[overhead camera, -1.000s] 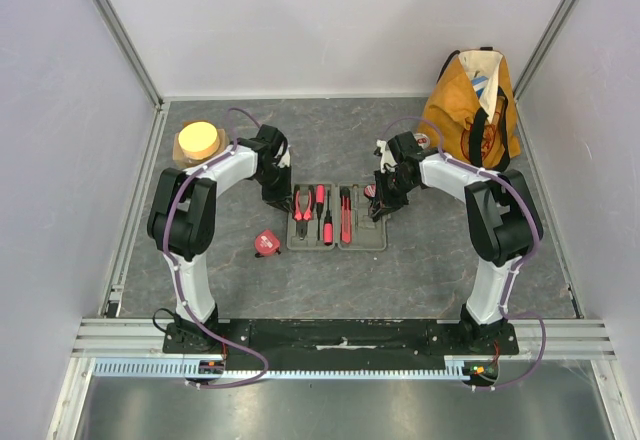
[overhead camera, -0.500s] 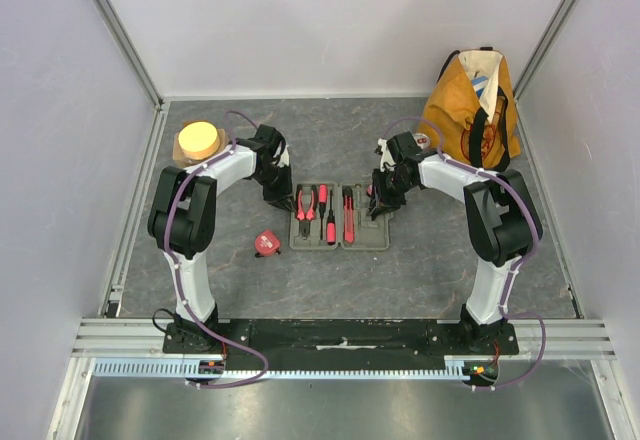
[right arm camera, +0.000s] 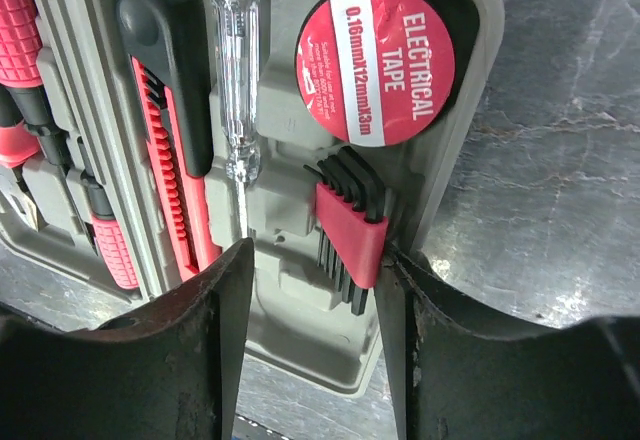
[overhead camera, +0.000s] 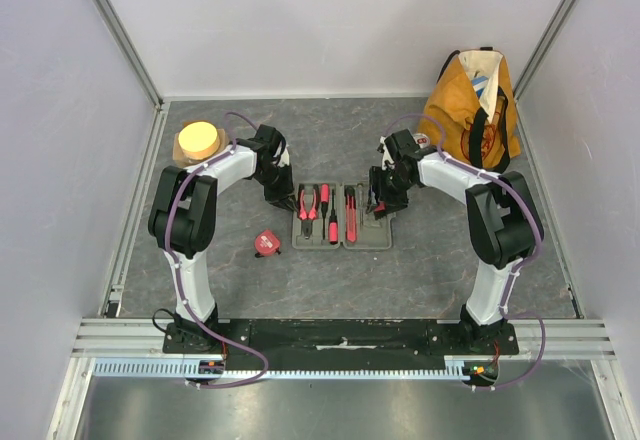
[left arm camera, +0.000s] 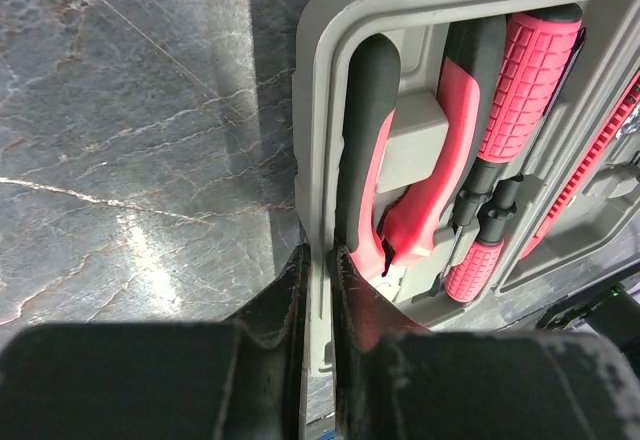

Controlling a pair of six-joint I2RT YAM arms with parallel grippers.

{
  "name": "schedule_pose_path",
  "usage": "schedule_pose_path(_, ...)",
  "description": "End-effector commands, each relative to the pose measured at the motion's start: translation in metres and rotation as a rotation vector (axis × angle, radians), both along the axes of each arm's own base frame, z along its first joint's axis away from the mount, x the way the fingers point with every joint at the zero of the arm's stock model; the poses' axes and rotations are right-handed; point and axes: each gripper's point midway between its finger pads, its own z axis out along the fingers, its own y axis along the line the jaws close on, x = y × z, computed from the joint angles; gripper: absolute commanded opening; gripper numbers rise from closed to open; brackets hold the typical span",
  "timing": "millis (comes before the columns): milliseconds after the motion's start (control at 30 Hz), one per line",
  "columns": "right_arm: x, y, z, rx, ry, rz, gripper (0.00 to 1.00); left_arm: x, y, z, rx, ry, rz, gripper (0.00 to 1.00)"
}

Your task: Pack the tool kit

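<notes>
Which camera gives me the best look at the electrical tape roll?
Right wrist: the electrical tape roll sits in a corner pocket of the case, label readable. In the top view I cannot pick it out; the left wrist view misses it.

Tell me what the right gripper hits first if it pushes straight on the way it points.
Most likely the hex key set in its red holder, which sits between the open fingers of the right gripper, with the grey case just behind it. Depth is unclear.
</notes>
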Motion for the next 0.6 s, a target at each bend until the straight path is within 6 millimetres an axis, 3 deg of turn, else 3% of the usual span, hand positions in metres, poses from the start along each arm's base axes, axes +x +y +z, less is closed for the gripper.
schedule_pose_path(0, 0.007, -0.021, 0.020, -0.114, -0.037, -0.046, 0.58, 0.010, -0.004, 0.001, -0.035, -0.005, 0.044, 0.14)
schedule_pose_path(200, 0.010, -0.032, 0.025, -0.168, -0.057, -0.082, 0.56, 0.010, -0.004, -0.001, -0.037, 0.003, 0.050, 0.14)
schedule_pose_path(433, 0.015, -0.045, 0.036, -0.234, -0.097, -0.134, 0.47, 0.010, -0.003, -0.001, -0.037, 0.003, 0.053, 0.14)
schedule_pose_path(567, 0.028, -0.051, 0.044, -0.270, -0.156, -0.140, 0.36, 0.011, -0.001, -0.001, -0.036, 0.004, 0.056, 0.14)
